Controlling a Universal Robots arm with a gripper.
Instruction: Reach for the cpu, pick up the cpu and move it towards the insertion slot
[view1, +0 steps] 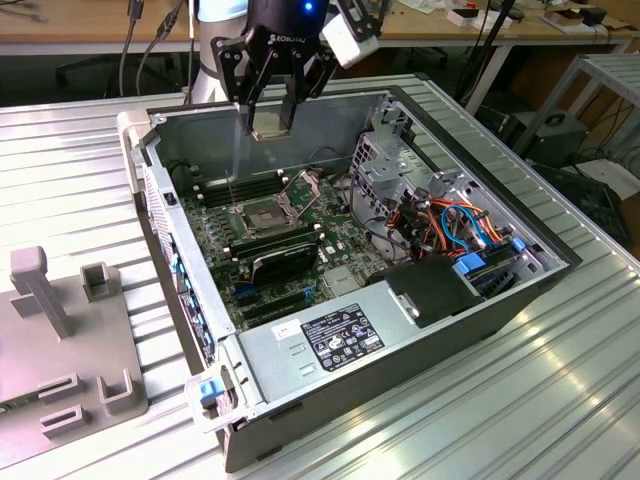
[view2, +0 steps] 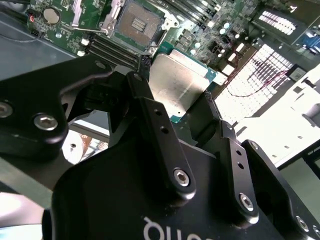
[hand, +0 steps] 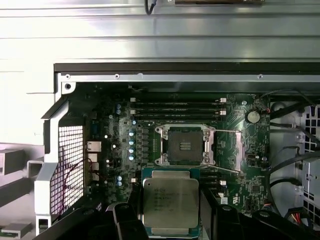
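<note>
Over motherboard (hand: 125, 140): cpu (hand: 170, 202) in tool (hand: 170, 220)

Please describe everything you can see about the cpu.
The cpu is a flat square chip with a dull silver metal face on a green edge. The black end effector grips it by two opposite edges, lifted in the air above the open computer case. In the first wrist view it sits beside the insertion slot.

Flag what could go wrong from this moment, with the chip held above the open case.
1. The hand pinches the cpu only by its edges, high above the motherboard; a slip would drop it onto the components.
2. In the first wrist view the cpu sits off the insertion slot; lowering misaligned could damage the socket.
</note>
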